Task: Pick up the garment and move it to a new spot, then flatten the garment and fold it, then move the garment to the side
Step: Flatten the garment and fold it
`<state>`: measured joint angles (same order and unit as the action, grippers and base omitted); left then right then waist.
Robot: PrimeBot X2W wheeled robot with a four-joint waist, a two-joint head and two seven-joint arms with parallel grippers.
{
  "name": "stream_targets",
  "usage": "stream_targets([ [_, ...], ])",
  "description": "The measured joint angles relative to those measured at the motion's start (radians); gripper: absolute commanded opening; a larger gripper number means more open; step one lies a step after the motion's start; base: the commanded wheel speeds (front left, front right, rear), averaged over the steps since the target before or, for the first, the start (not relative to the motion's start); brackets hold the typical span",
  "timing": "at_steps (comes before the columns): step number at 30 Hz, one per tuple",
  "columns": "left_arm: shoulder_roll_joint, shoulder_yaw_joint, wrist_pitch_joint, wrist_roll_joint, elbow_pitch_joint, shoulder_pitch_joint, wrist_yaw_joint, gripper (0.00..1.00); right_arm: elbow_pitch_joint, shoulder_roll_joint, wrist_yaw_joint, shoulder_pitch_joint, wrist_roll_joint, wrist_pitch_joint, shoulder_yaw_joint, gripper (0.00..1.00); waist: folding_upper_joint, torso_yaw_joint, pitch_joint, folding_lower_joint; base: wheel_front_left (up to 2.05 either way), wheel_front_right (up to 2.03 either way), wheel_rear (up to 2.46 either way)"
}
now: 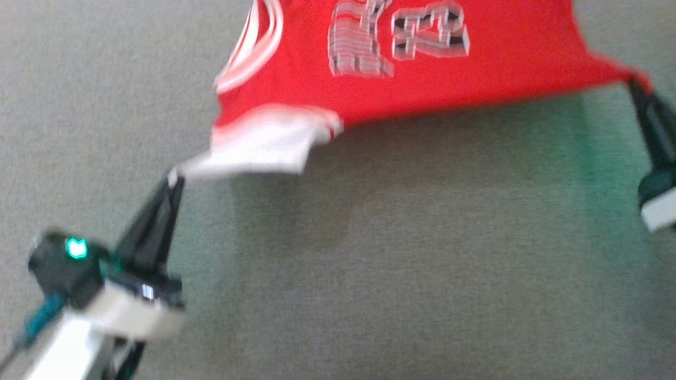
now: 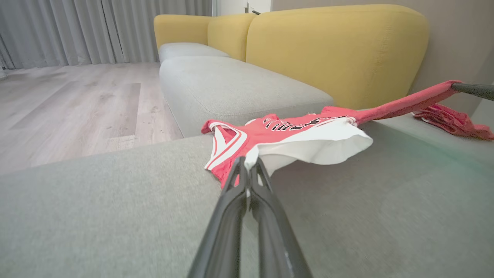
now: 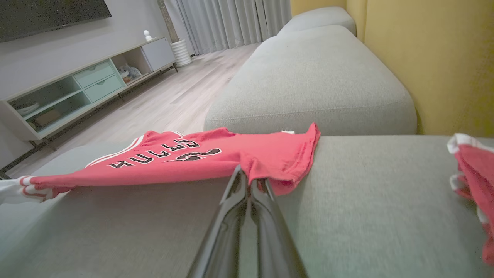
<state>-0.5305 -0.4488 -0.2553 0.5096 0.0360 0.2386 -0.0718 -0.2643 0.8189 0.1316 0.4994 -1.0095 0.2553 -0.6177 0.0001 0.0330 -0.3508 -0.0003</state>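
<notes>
The garment (image 1: 422, 74) is a red jersey with white trim and black-and-white lettering, stretched between my two grippers just above the grey sofa seat (image 1: 396, 264). My left gripper (image 1: 174, 177) is shut on its white-edged corner, which the left wrist view shows pinched at the gripper (image 2: 247, 164). My right gripper (image 1: 634, 84) is shut on the opposite red corner; the right wrist view has the gripper (image 3: 249, 175) clamped on the garment (image 3: 185, 158). The far part of the garment (image 2: 289, 131) rests on the seat's edge.
A second crumpled red garment (image 2: 451, 121) lies on the seat near the yellow backrest (image 2: 335, 50). Another grey seat cushion (image 3: 316, 85) adjoins. Beyond the sofa edge are a wooden floor (image 2: 69, 104), a low TV cabinet (image 3: 77, 85) and grey curtains (image 3: 227, 23).
</notes>
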Motion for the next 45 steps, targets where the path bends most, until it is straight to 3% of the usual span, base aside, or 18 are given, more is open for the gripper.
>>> stream_targets([
  [2,-0.016,0.001,0.0,0.0,-0.06,-0.115,0.021,0.0,0.038,0.001,0.0,-0.106,0.0,0.0,0.03,0.0,0.0,-0.015,0.029,0.0,0.0,0.0,0.0],
  [8,-0.031,0.003,0.0,0.016,-0.12,-0.259,0.064,0.0,0.102,0.004,0.0,-0.273,0.0,0.0,0.093,0.0,0.0,-0.028,0.076,0.0001,0.0,0.0,0.0],
  [15,-0.061,-0.009,0.027,0.039,-0.179,-0.39,0.072,0.0,0.188,0.013,0.0,-0.48,0.0,0.0,0.139,0.0,0.0,-0.028,0.139,0.0,0.0,0.0,0.0],
  [19,-0.064,-0.006,0.04,0.045,-0.185,-0.374,0.072,0.0,0.199,0.015,0.0,-0.497,0.0,0.0,0.139,0.0,0.0,-0.024,0.142,0.0003,0.0,0.0,0.0],
  [32,-0.06,-0.011,0.069,-0.006,-0.118,-0.029,0.009,0.0,0.135,0.005,0.0,-0.315,0.016,-0.009,0.121,0.0,0.0,-0.013,0.028,0.0006,0.0,0.0,0.0],
  [39,-0.051,-0.017,0.069,-0.048,-0.023,0.193,-0.021,0.0,0.082,-0.03,0.0,-0.176,0.024,-0.009,0.1,0.0,0.0,-0.016,-0.039,0.0006,0.0,0.0,0.0],
  [45,-0.034,-0.077,0.08,-0.081,0.101,0.397,-0.045,0.0,0.037,-0.042,0.0,-0.048,0.024,-0.032,0.043,0.0,0.0,-0.022,-0.098,0.0005,0.0,0.0,0.0],
])
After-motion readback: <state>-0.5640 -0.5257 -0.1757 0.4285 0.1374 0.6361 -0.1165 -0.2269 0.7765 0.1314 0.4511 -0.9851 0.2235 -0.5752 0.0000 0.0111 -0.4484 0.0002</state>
